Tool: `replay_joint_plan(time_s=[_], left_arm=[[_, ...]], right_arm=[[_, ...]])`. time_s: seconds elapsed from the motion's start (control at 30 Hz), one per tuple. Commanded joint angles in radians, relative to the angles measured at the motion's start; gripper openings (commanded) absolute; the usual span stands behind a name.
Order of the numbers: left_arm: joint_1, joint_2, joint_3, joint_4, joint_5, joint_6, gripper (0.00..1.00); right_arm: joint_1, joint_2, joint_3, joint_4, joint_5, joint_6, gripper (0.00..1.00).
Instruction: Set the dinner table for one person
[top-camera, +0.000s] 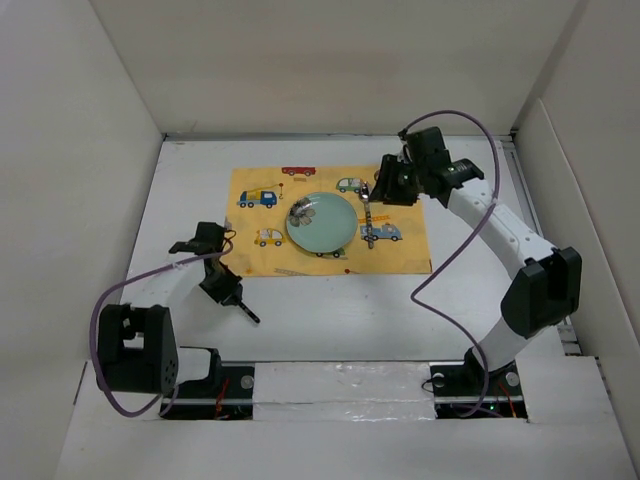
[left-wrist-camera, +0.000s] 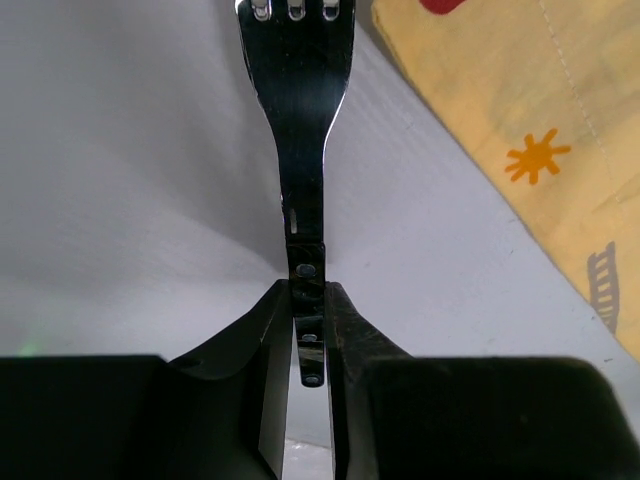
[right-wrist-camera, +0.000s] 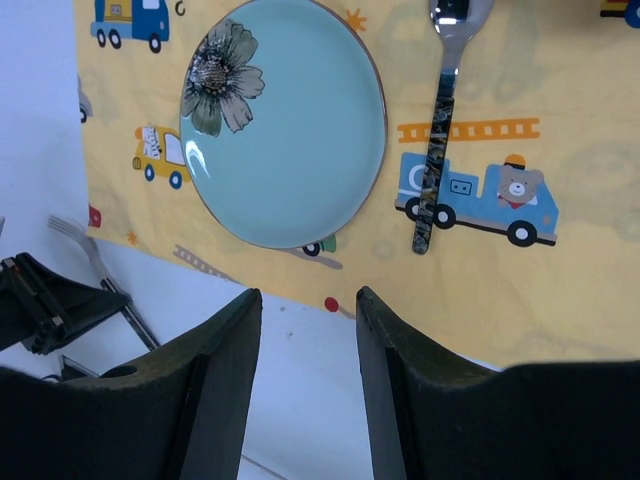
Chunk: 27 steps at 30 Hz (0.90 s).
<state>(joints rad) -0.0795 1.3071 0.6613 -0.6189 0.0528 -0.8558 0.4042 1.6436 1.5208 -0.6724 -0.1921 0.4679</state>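
Left gripper (left-wrist-camera: 308, 295) clamps the fork (left-wrist-camera: 302, 130) by its handle, tines pointing ahead; the placemat (left-wrist-camera: 520, 130) lies to its right.

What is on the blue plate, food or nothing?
Empty. The plate shows only bare glaze and its painted flower in the right wrist view.

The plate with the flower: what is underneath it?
The yellow placemat lies under the plate. A printed car peeks from its rim; whatever else is printed beneath is covered.

Plate (top-camera: 320, 222) and spoon (top-camera: 368, 218) on yellow placemat (top-camera: 405, 256)
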Motion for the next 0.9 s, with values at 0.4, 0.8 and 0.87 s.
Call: replay_joint_plan(time_s=[0.4,0.8,0.87], left_arm=[[-0.088,0.2,0.771,-0.096,-0.128,0.546,0.0],[-0.183,0.609,1.032,-0.028,-0.024,0.707,0.0],[-0.212,0.644,1.038,-0.03,-0.079,0.704,0.0]], right_arm=[[-0.059,-0.192,-0.158,0.108,-0.037,0.044,0.0],[-0.108,-0.384,-0.346,0.05,0.074,0.08,0.5],[-0.117,-0.4,-0.369,0.056,0.077,0.087,0.51]])
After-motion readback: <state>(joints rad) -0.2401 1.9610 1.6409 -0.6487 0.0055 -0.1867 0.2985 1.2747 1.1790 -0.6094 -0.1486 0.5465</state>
